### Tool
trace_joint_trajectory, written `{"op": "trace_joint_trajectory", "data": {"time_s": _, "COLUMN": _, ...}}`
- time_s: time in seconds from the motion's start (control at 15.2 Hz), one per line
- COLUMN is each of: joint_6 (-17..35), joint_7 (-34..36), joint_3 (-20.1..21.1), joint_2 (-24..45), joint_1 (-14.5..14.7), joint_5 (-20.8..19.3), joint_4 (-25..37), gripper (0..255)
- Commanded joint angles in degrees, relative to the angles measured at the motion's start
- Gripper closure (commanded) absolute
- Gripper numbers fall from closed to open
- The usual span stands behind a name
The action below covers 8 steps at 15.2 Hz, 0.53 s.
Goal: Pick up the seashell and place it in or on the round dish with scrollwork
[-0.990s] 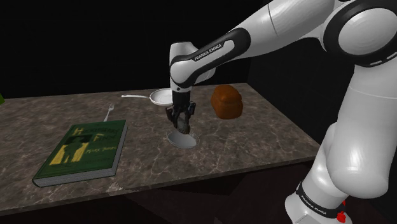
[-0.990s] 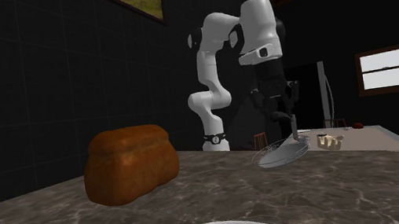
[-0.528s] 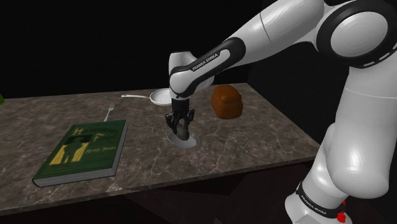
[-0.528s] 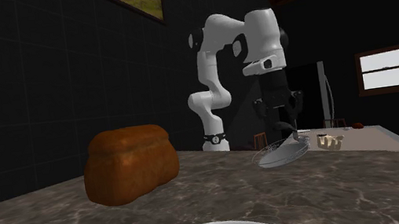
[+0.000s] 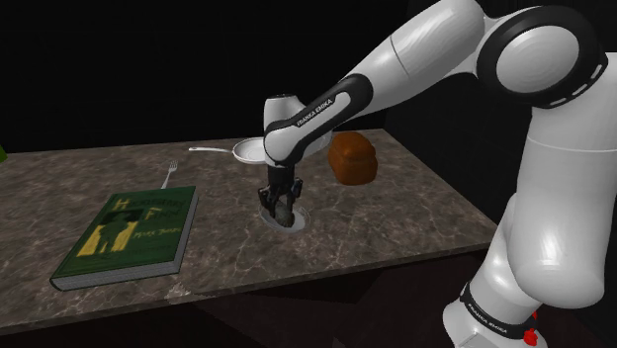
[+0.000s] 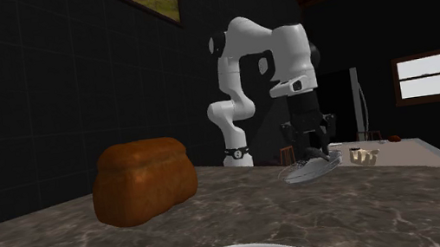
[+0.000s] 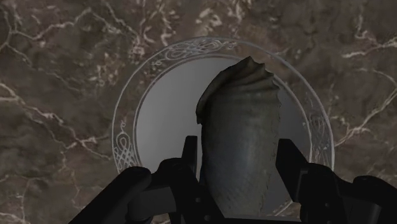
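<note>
In the shoulder view, on the table (image 5: 396,213): book (image 5: 129,235) at left, fork (image 5: 169,174) behind it; dish (image 7: 125,124) mid-table, pan (image 5: 247,149) behind it, loaf (image 5: 354,157) back-right of it. Over the dish, shell (image 7: 242,127) in the gripper (image 5: 281,206).

The seashell (image 7: 240,140) hides part of the dish (image 7: 121,135).

Pretty standard Franka look: a glossy white arm (image 5: 435,49) built from fat rounded shells, with dark grey-black rings at the joints. Just above the all-black gripper (image 5: 281,206) there's a black band (image 5: 316,107) with white FRANKA EMIKA lettering. Far back from the gripper, the base collar (image 5: 491,314) has the same lettering plus a couple of small red bits (image 5: 531,337).
</note>
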Motion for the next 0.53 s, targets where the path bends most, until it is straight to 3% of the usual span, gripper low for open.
{"op": "trace_joint_trajectory", "data": {"time_s": 0.0, "joint_6": 0.2, "joint_7": 0.0, "joint_3": 0.0, "joint_2": 0.1, "joint_1": 0.0, "joint_5": 0.0, "joint_4": -0.1, "gripper": 255}}
{"op": "trace_joint_trajectory", "data": {"time_s": 0.26, "joint_6": 0.2, "joint_7": 0.0, "joint_3": 0.0, "joint_2": 0.1, "joint_1": 0.0, "joint_5": 0.0, "joint_4": -0.1, "gripper": 255}}
{"op": "trace_joint_trajectory", "data": {"time_s": 0.33, "joint_6": 0.2, "joint_7": 0.0, "joint_3": 0.0, "joint_2": 0.1, "joint_1": 0.0, "joint_5": 0.0, "joint_4": -0.1, "gripper": 0}}
{"op": "trace_joint_trajectory", "data": {"time_s": 0.46, "joint_6": 0.2, "joint_7": 0.0, "joint_3": 0.0, "joint_2": 0.1, "joint_1": 0.0, "joint_5": 0.0, "joint_4": -0.1, "gripper": 0}}
